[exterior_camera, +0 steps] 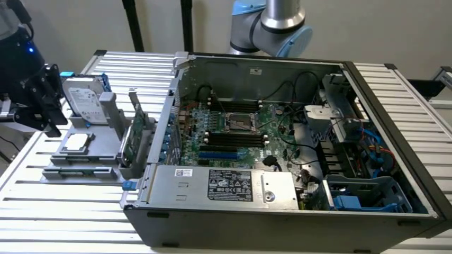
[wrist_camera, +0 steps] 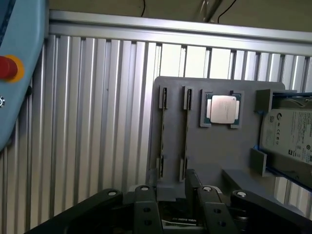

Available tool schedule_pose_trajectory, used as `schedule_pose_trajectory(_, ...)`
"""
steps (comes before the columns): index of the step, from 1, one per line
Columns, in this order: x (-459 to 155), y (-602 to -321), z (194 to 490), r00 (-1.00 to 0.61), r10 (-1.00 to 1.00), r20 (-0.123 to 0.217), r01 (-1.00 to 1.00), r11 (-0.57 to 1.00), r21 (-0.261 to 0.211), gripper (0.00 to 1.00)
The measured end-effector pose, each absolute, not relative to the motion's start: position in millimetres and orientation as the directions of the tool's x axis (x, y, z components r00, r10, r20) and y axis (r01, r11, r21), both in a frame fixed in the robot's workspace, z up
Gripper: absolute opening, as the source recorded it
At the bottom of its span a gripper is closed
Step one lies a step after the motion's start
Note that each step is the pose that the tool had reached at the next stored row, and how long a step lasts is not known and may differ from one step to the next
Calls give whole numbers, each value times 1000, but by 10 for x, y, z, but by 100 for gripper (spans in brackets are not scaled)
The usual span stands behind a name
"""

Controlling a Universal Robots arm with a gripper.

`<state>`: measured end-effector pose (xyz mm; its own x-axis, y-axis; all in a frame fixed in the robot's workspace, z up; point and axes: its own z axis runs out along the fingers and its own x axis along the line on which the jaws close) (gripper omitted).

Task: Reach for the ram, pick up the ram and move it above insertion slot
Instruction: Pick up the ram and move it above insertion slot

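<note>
Gripper hangs over the grey tray, left of the open computer case. Jaws are open, nothing between the fingers. Processor chip sits on the tray.

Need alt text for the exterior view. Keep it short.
A black robot claw hangs at the exterior view's left, by a grey plastic parts tray holding a silver hard drive, a square silver processor chip and an upright green expansion card. Beside it, an open black computer case lies on a ribbed aluminium table, green motherboard exposed.
</note>
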<state>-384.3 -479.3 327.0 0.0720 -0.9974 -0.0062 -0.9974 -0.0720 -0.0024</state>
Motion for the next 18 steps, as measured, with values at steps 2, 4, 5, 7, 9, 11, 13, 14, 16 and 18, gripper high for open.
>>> schedule_pose_trajectory(2, -3846, -4801, 3234, 72, -997, -6, -997, -72, -2, 36)
schedule_pose_trajectory(4, -3851, -4810, 3197, 72, -997, -6, -997, -72, -2, 36)
schedule_pose_trajectory(5, -3854, -4815, 3179, 72, -997, -6, -997, -72, -2, 36)
schedule_pose_trajectory(7, -3859, -4824, 3142, 72, -997, -6, -997, -72, -2, 36)
schedule_pose_trajectory(9, -3864, -4833, 3106, 72, -997, -6, -997, -72, -2, 36)
schedule_pose_trajectory(11, -3869, -4843, 3070, 72, -997, -6, -997, -72, -2, 36)
schedule_pose_trajectory(13, -3874, -4853, 3034, 72, -997, -6, -997, -72, -2, 36)
schedule_pose_trajectory(14, -3877, -4857, 3014, 72, -997, -6, -997, -72, -2, 36)
schedule_pose_trajectory(16, -3879, -4860, 2979, 72, -997, -6, -997, -72, -2, 36)
schedule_pose_trajectory(18, -3879, -4860, 2943, 72, -997, -6, -997, -72, -2, 36)
